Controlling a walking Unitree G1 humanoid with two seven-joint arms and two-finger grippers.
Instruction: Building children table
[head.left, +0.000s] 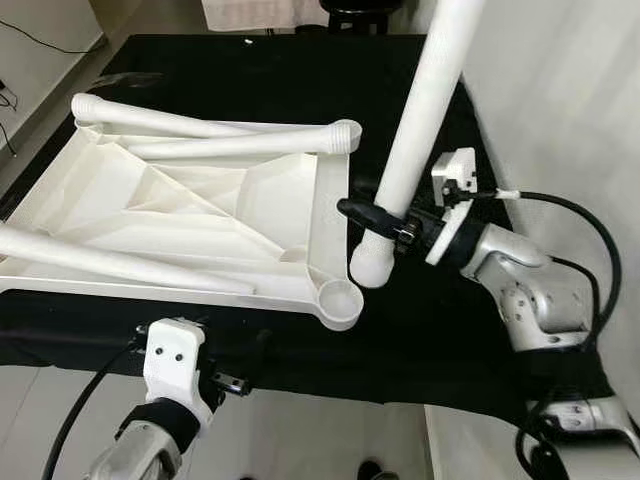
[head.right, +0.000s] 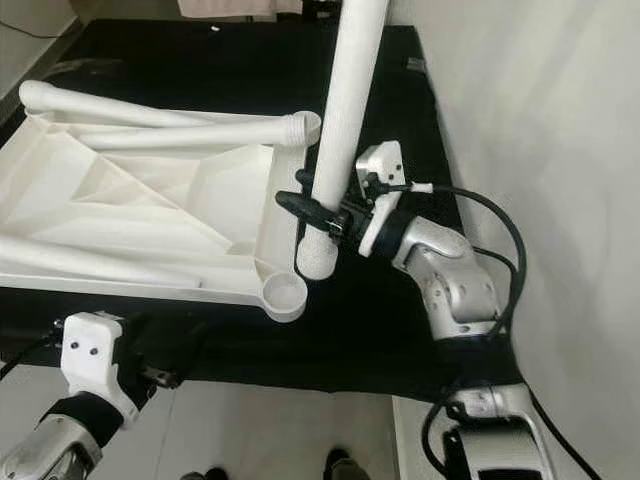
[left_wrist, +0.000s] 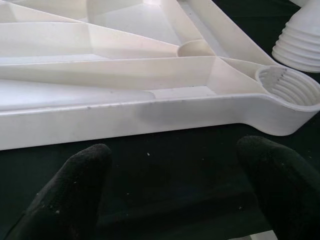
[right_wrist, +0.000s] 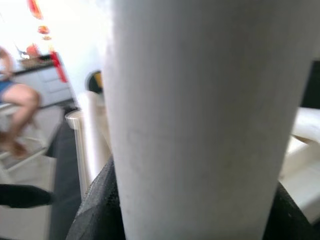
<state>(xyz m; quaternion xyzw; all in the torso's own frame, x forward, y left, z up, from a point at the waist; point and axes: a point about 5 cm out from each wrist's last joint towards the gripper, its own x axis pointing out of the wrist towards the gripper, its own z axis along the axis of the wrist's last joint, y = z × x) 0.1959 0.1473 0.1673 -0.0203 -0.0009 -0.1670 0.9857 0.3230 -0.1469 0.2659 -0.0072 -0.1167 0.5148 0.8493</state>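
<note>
**Q:** Status on the right hand?

**Me:** My right hand (head.left: 385, 218) is clamped on a white table leg (head.left: 420, 120), gripping near its lower, threaded end. Leg stands nearly upright, leaning a bit away from me. Its bottom end hangs just beside the empty corner socket (head.left: 340, 300) of the overturned white table panel (head.left: 200, 215), not in it. Right wrist view confirms: leg wedged between the black fingers (right_wrist: 97, 205).

**Q:** Left hand?

**Me:** Left hand (left_wrist: 175, 195) sits low at the near edge of the panel, fingers spread apart, nothing between them. Left wrist view looks straight at the panel's rim and the threaded socket (left_wrist: 290, 87).

**Q:** Where's the rest?

**Me:** Panel lies underside up on the black cloth (head.left: 250, 80) covering the tabletop. Three more legs lie across it: two at the far side (head.left: 200, 125), one along the near-left edge (head.left: 100, 262).

**Q:** Any labels, brand marks?

**Me:** No readable writing on the parts I can see. Right wrist view has a blurred person (right_wrist: 15, 107) seated in the background.
</note>
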